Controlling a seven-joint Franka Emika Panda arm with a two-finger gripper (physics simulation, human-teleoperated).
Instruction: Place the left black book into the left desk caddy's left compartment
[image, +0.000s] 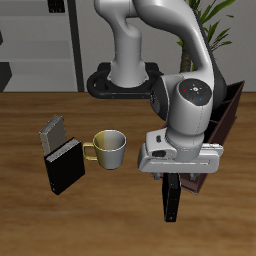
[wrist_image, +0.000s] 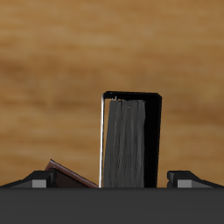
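My gripper (image: 173, 178) is open around the left black book (image: 172, 205), a slim plain black book that stands upright below the fingers, on the table near its front edge. In the wrist view the book (wrist_image: 131, 140) stands between the fingers (wrist_image: 188, 178), its thin edge and black cover showing. The left desk caddy (image: 233, 112), dark brown with a tall slanted wall, stands just behind the gripper and is mostly covered by the arm. A brown corner of it (wrist_image: 70, 174) peeks in beside the book. The left compartment's inside is hidden.
A pale mug (image: 108, 148) stands beside the gripper. Past it are a thicker black book (image: 66, 166) with pale page edges and a grey book (image: 52, 131) farther back. The robot's base (image: 125, 82) is at the table's back.
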